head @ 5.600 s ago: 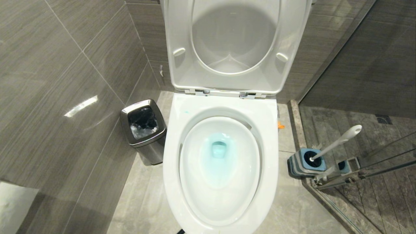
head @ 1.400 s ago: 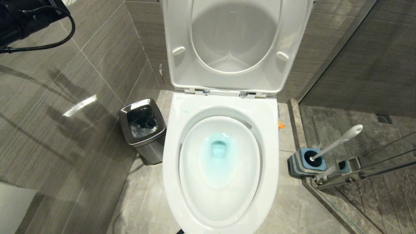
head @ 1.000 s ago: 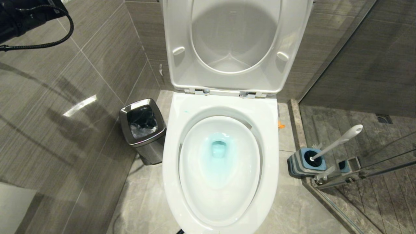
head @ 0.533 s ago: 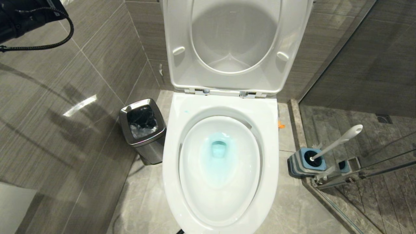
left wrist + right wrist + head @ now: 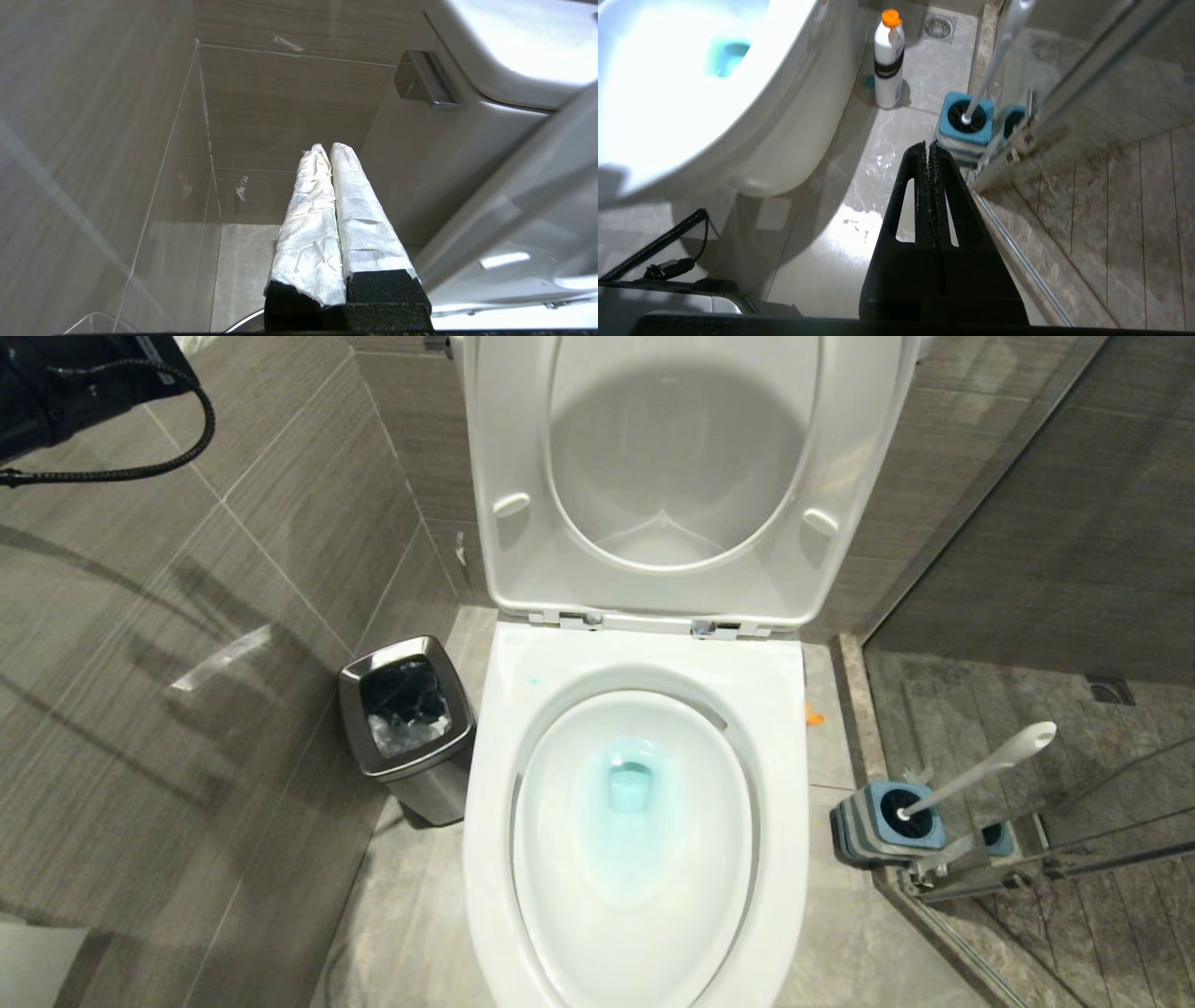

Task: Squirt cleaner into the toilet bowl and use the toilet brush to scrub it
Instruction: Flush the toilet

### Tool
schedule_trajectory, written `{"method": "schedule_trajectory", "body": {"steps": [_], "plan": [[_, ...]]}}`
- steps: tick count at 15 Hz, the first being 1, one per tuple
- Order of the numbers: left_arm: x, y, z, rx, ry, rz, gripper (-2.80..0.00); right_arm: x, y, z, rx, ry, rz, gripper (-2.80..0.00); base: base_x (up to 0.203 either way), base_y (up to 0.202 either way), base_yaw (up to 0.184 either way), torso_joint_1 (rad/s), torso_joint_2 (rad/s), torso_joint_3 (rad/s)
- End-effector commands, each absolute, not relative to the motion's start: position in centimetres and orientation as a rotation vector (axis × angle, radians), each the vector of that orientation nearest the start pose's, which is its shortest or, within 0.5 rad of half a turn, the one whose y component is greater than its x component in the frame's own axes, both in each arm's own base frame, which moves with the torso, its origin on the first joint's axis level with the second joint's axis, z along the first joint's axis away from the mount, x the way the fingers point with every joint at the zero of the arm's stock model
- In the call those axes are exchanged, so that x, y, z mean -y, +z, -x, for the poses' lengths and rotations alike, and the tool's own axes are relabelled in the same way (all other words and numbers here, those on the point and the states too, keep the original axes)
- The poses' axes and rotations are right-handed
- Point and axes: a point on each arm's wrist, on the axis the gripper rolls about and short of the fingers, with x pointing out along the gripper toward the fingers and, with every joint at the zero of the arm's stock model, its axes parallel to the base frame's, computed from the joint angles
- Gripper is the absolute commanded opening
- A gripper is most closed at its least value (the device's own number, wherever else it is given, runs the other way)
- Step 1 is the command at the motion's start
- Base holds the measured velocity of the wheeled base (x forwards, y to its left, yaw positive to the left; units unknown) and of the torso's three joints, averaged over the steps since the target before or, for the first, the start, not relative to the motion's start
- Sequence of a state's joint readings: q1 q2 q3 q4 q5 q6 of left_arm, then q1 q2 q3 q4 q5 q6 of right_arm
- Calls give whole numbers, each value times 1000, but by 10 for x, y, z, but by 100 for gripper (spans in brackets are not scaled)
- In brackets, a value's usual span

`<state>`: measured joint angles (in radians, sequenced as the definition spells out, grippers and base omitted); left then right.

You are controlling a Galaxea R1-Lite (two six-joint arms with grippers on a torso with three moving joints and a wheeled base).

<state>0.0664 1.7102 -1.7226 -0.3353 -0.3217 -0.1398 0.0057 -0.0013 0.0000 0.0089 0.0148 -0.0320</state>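
Brush (image 5: 980, 773) in its holder (image 5: 882, 817), bowl's (image 5: 635, 980) 3 o'clock: light, stiff, slick; grip mid-handle. Both grippers, left (image 5: 332, 151) and right (image 5: 928, 149), clenched empty.

A glossy white toilet bowl (image 5: 635, 709) with seat and lid raised upright. Turquoise cleaner (image 5: 630, 793) tints the water at its centre. To its right, the toilet brush (image 5: 980, 773) leans in a blue-and-grey holder (image 5: 873, 821), white handle tilted, bristles hidden.

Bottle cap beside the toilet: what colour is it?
Orange, on a white bottle with a black band; clearest in the right wrist view.
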Motion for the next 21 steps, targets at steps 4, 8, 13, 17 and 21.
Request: {"method": "schedule_trajectory", "body": {"steps": [4, 8, 13, 17, 21], "plan": [[-14, 408, -310, 325, -276, 69, -280, 0, 75, 23, -9, 22, 32, -280, 76, 0, 1, 3, 2, -1], [-14, 408, -312, 326, -274, 69, -280, 0, 74, 23, -10, 22, 32, -280, 0, 0, 0, 0, 0, 0], [-13, 401, -321, 300, -282, 74, -280, 0, 75, 23, -9, 22, 32, -280, 0, 0, 0, 0, 0, 0], [4, 408, -333, 337, -328, 87, -280, 0, 74, 23, -10, 22, 32, -280, 0, 0, 0, 0, 0, 0], [29, 416, -344, 405, -389, 164, -280, 0, 74, 23, -10, 22, 32, -280, 0, 0, 0, 0, 0, 0]]}}
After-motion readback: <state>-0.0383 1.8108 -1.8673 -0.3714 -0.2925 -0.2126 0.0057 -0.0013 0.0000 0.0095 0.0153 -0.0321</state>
